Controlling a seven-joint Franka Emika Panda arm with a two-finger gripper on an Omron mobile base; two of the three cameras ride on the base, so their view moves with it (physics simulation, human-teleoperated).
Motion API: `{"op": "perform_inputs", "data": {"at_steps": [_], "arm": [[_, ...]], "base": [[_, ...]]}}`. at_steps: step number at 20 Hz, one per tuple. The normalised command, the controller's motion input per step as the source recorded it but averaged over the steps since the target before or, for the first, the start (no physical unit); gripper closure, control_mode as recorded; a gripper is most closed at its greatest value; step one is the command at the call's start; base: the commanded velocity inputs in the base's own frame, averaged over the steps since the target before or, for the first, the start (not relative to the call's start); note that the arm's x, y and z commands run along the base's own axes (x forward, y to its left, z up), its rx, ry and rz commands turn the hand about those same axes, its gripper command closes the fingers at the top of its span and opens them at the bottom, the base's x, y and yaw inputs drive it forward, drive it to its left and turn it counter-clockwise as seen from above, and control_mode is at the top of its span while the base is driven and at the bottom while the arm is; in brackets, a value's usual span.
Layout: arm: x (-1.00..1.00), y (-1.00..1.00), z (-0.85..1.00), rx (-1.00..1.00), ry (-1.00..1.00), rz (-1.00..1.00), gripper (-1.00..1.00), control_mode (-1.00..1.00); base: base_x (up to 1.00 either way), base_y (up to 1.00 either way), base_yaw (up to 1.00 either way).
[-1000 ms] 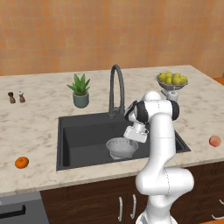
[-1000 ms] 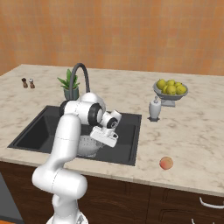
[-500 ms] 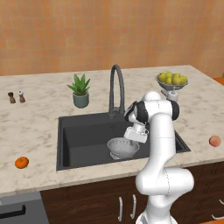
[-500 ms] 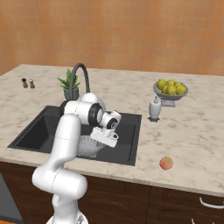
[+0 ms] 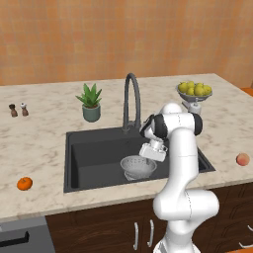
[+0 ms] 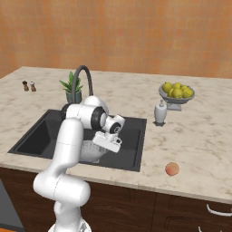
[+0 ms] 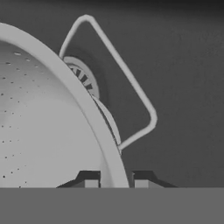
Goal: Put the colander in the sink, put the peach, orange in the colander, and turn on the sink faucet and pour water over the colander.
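The arm bends down over the sink, and the gripper stands with one fingertip on each side of the rim of the colander — closed on it. The colander sits inside the basin, near the sink faucet. On the marble counter the orange lies at the left and the peach at the right, well apart. The hand view alone shows the wire handle and the drain.
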Motion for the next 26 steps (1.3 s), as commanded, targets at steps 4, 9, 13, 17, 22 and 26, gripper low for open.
{"op": "perform_inputs", "data": {"at_steps": [4, 9, 13, 17, 22, 26], "arm": [[-0.09, 0.15, 0.00, 0.00, -0.01, -0.01, -1.00, -1.00], [-0.11, -0.09, 0.26, 0.00, -0.05, -0.03, -1.00, -1.00], [-0.12, -0.41, 0.26, 0.00, -0.06, -0.01, -1.00, -1.00], [-0.23, -0.58, 0.55, 0.00, -0.06, 0.00, -1.00, -1.00], [-0.46, -0.39, 0.68, -0.01, -0.15, 0.05, -1.00, -1.00], [-0.54, -0.46, 0.64, -0.13, -0.32, 0.07, -1.00, -1.00]], "base": [[0.00, 0.00, 0.00], [0.00, 0.00, 0.00], [0.00, 0.00, 0.00], [0.00, 0.00, 0.00], [0.00, 0.00, 0.00], [0.00, 0.00, 0.00]]}}
